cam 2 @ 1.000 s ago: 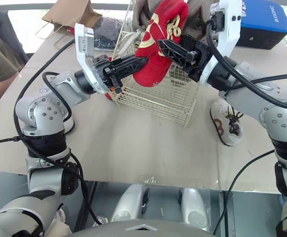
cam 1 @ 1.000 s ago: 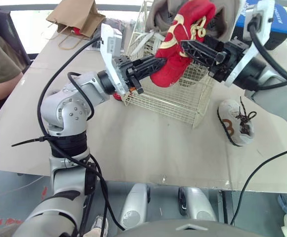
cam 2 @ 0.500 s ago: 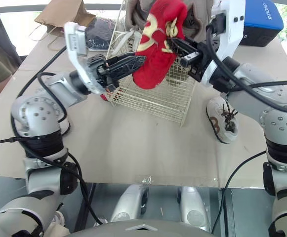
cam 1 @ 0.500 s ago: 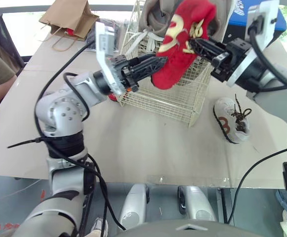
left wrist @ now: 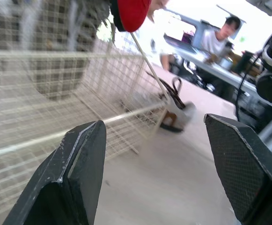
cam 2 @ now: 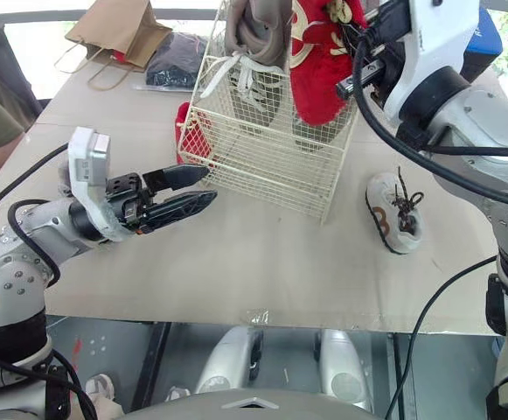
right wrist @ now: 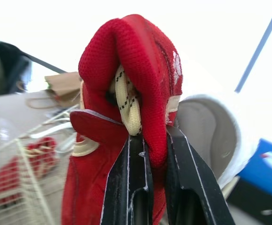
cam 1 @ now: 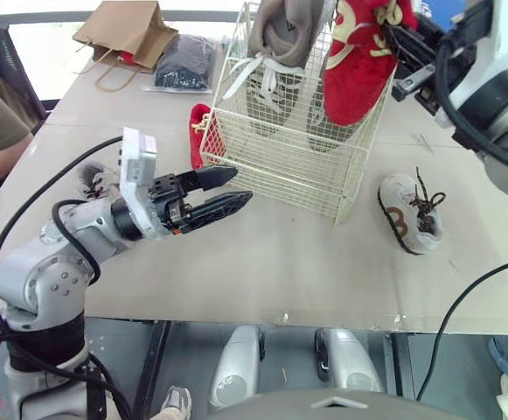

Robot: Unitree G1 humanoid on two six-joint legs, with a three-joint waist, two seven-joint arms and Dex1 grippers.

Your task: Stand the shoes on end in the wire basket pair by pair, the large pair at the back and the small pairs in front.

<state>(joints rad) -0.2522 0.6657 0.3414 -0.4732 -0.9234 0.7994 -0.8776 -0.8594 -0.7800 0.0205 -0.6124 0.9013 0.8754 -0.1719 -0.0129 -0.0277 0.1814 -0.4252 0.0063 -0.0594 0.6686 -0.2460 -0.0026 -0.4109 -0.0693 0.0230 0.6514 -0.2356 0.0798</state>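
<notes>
Pinching the red shoe (cam 1: pixel 355 72), the right hand (right wrist: pixel 154 139) is above the basket (cam 1: pixel 275 166).

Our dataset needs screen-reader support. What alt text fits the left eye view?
The right tool holds a red shoe on end, above a wire basket beside a grey shoe. The left tool hangs open over the table before the basket; a white shoe lies right of it.

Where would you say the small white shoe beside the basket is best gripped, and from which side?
Pinch the small white shoe at its laced opening, coming down from above: it lies apart from the wire basket, dark laces facing up, so that edge looks reachable.
</notes>
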